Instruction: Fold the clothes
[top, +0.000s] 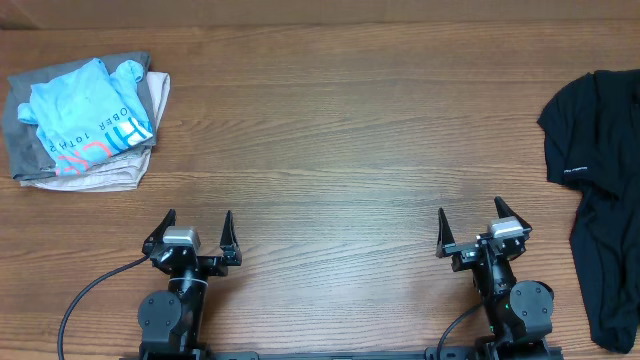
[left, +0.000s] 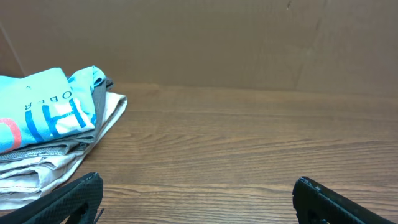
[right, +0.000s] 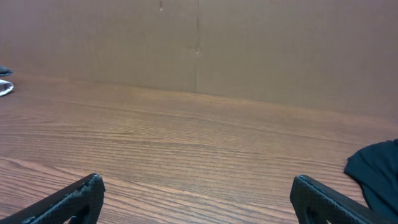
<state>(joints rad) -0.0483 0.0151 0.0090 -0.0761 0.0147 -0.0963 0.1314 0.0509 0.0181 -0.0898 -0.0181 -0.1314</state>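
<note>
The black T-shirt lies crumpled at the right edge of the wooden surface, partly outside the overhead view, and it has a small white mark on its fabric. The left claw is spread wide and holds nothing. The right claw is also spread wide, with nothing between its fingers, near the shirt but apart from it. At the far left corner rests a folded pile, with a light blue garment on top.
</note>
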